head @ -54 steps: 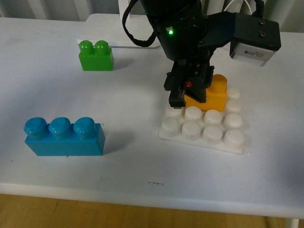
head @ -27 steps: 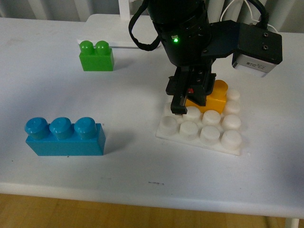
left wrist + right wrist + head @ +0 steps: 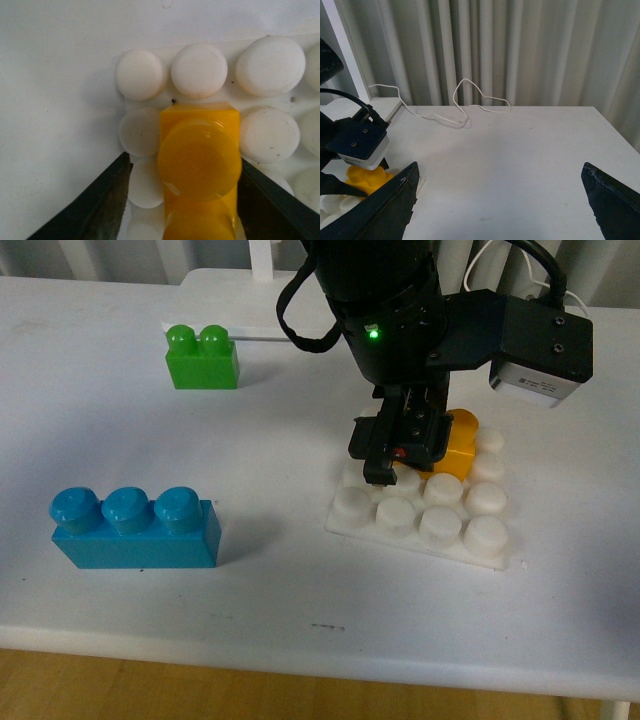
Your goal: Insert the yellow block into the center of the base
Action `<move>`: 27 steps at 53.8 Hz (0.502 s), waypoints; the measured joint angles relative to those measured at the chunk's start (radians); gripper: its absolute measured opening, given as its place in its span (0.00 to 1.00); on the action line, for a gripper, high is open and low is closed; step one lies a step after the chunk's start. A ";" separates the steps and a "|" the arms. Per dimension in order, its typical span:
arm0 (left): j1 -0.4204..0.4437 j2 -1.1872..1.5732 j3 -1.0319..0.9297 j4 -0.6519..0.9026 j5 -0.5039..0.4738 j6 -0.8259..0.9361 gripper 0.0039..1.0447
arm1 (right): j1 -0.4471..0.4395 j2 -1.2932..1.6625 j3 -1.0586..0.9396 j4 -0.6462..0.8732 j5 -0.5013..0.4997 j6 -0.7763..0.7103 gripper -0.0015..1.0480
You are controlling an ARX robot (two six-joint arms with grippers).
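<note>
My left gripper (image 3: pixel 180 185) has its two fingers on the two sides of the yellow block (image 3: pixel 200 165). They sit very close to it, but in the left wrist view I see thin gaps, so I am not squeezing it and have let go. In the front view my left gripper (image 3: pixel 400 445) hides most of the yellow block (image 3: pixel 458 445).

The yellow block sits on the base (image 3: pixel 420 540), in the far part, a bit to the right of the middle. Its long side runs the same way as my fingers point, from left to right, with the right end slightly nearer. One bump of the block looks straight up at my wrist camera, and the other bump is closer to my wrist.

White bumps of the base (image 3: pixel 200 70) stand just past the end of the block and on both sides of it. I think the block may need to come one row nearer to be right in the center, and I must push straight down.

My right gripper (image 3: pixel 495 210) is far off to the right, with its fingers wide apart and nothing in them. My left arm is the near one.

I see no words or labels I can read.
</note>
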 joint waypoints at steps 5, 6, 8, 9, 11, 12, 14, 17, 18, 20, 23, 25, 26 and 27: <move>0.000 -0.018 -0.016 0.004 -0.003 0.000 0.73 | 0.000 0.000 0.000 0.000 0.000 0.000 0.91; 0.000 -0.021 -0.018 0.004 -0.003 0.000 0.75 | 0.000 0.000 0.000 0.000 0.000 0.000 0.91; 0.000 -0.032 -0.023 0.004 -0.005 0.000 0.80 | 0.000 0.000 0.000 0.000 0.000 0.000 0.91; 0.000 -0.039 -0.027 0.004 -0.003 0.000 0.83 | 0.000 0.000 0.000 0.000 0.000 0.000 0.91; 0.000 -0.049 -0.032 0.004 -0.004 0.000 0.87 | 0.000 0.000 0.000 0.000 0.000 0.000 0.91; 0.001 -0.058 -0.037 0.004 -0.003 0.000 0.90 | 0.000 0.000 0.000 0.000 0.000 0.000 0.91; 0.002 -0.074 -0.044 0.004 -0.004 0.002 0.95 | 0.000 0.000 0.000 0.000 0.000 0.000 0.91; 0.006 -0.108 -0.059 0.010 -0.004 0.004 0.95 | 0.000 0.000 0.000 0.000 0.000 0.000 0.91; 0.008 -0.124 -0.066 0.016 -0.005 0.004 0.94 | 0.000 0.000 0.000 0.000 0.000 0.000 0.91; 0.013 -0.148 -0.078 0.026 -0.009 0.005 0.94 | 0.000 0.000 0.000 0.000 0.000 0.000 0.91; 0.024 -0.190 -0.100 0.047 -0.018 0.007 0.94 | 0.000 0.000 0.000 0.000 0.000 0.000 0.91; 0.033 -0.216 -0.117 0.066 -0.026 0.007 0.94 | 0.000 0.000 0.000 0.000 0.000 0.000 0.91; 0.039 -0.232 -0.129 0.082 -0.032 0.007 0.94 | 0.000 0.000 0.000 0.000 0.000 0.000 0.91; 0.047 -0.249 -0.144 0.101 -0.042 0.007 0.94 | 0.000 0.000 0.000 0.000 0.000 0.000 0.91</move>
